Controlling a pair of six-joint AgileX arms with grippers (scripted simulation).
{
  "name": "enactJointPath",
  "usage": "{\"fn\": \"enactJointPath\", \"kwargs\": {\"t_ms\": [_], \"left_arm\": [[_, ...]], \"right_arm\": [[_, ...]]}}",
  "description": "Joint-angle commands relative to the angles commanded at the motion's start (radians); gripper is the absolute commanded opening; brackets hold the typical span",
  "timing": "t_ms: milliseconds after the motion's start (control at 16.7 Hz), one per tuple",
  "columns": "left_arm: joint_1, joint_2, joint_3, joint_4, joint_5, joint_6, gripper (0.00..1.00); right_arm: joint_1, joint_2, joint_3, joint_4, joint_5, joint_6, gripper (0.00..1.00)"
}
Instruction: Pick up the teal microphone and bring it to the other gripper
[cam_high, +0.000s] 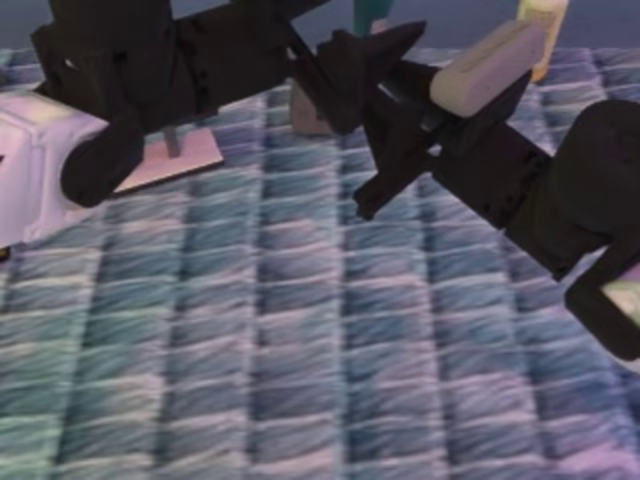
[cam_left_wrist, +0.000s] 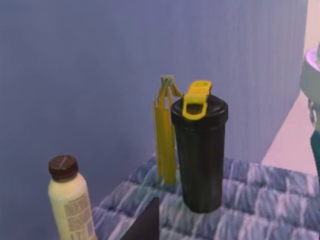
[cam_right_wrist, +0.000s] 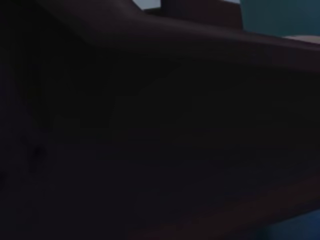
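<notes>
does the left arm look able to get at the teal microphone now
Probably yes: the left gripper is close beside the teal microphone and the right gripper at the top view's upper edge, nothing visible between.

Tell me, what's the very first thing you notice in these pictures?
Two bulky black robot arms meet over the far edge of the blue woven tablecloth, where the left gripper and right gripper crowd together beneath a sliver of teal microphone. In the left wrist view, a black shaker bottle with a yellow flip lid stands out, with a cream bottle with a brown cap nearby.
</notes>
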Motion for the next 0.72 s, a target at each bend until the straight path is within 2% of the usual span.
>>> {"fn": "enactJointPath", "kwargs": {"t_ms": [420,720], "left_arm": [[0.0,0.0,0.0,0.0,0.0,0.0,0.02],[0.0,0.0,0.0,0.0,0.0,0.0,0.0]], "right_arm": [[0.0,0.0,0.0,0.0,0.0,0.0,0.0],[0.0,0.0,0.0,0.0,0.0,0.0,0.0]]}}
